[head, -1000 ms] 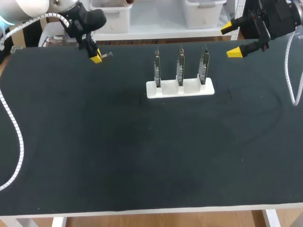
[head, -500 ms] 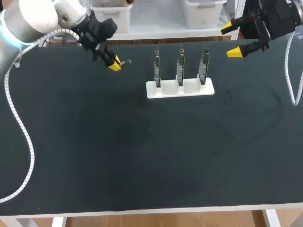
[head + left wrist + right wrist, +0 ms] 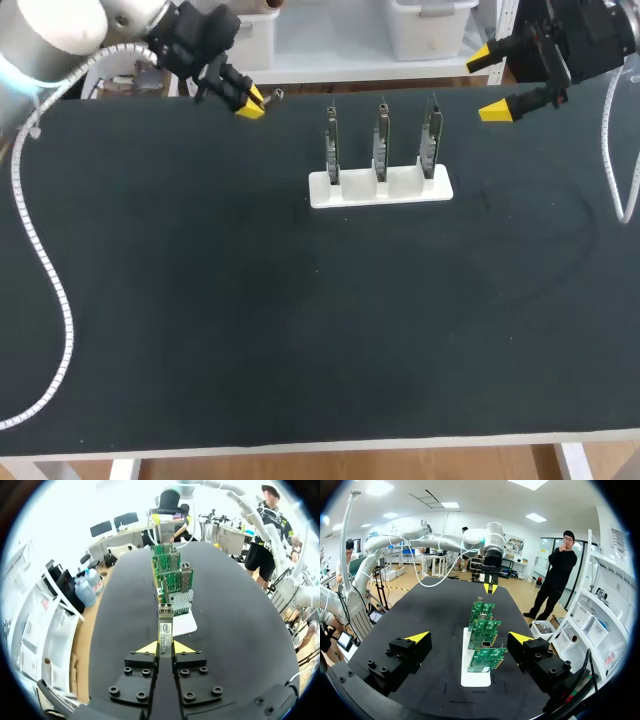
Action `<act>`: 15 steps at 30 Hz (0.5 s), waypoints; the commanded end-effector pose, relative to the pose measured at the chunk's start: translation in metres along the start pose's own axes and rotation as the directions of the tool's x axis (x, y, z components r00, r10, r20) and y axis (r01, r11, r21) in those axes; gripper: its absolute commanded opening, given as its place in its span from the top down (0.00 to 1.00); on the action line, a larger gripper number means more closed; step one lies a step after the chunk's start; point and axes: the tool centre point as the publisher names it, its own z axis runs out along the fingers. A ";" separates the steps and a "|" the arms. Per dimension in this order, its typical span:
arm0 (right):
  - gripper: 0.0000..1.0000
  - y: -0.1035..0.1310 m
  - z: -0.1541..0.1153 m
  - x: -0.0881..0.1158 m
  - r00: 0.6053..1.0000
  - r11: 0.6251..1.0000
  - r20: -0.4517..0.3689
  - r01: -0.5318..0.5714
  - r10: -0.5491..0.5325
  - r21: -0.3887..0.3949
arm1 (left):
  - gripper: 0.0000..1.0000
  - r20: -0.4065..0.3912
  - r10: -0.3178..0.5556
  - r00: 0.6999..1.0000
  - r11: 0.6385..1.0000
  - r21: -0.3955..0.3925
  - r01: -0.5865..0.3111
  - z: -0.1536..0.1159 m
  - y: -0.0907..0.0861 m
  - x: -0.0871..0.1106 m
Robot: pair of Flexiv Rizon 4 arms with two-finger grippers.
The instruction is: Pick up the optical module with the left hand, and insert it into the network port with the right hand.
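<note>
While the left gripper (image 3: 250, 103) hangs over the table's (image 3: 250, 300) far edge, left of the card rack, its yellow tips are clamped on the optical module (image 3: 271, 96) from both sides. Left wrist view confirms: left gripper (image 3: 165, 647) fingers pinch the rear of the optical module (image 3: 165, 627), and its labelled body sticks straight out ahead of the tips. The module's front end points down the row of cards, roughly in line with the metal network port (image 3: 181, 601) on the nearest card. Head view shows a clear gap between module and rack, no contact. The rack is a white base (image 3: 380, 188) near the table's middle-far area, with three green network cards standing upright in its slots: left card (image 3: 331, 145), middle card (image 3: 381, 140), right card (image 3: 431, 135). The right gripper (image 3: 490, 85) sits above the far right corner, well apart from the rack, fingers spread wide with nothing between them. In its wrist view the right gripper (image 3: 469, 639) looks along the card row. The white base (image 3: 475, 677) is ahead of the open fingers, and the left arm (image 3: 445, 542) comes down beyond the far end of the row with the module in its tips.
</note>
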 end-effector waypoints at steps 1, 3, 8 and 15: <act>0.00 0.002 0.000 -0.001 1.000 1.000 -0.002 0.000 0.000 0.003 | 1.00 0.052 0.039 0.998 0.994 -0.101 -0.033 -0.001 -0.013 -0.006; 0.00 0.002 0.000 -0.001 1.000 1.000 -0.002 0.000 0.000 0.003 | 1.00 0.069 0.055 0.996 0.992 -0.118 -0.047 -0.003 -0.012 -0.010; 0.00 0.002 0.000 -0.001 1.000 1.000 -0.002 0.000 0.000 0.003 | 1.00 0.062 0.070 0.996 0.990 -0.125 -0.061 -0.006 -0.010 -0.023; 0.00 0.002 0.000 -0.001 1.000 1.000 -0.002 0.000 0.000 0.003 | 1.00 0.020 0.124 0.992 0.988 -0.096 -0.121 -0.006 -0.005 -0.041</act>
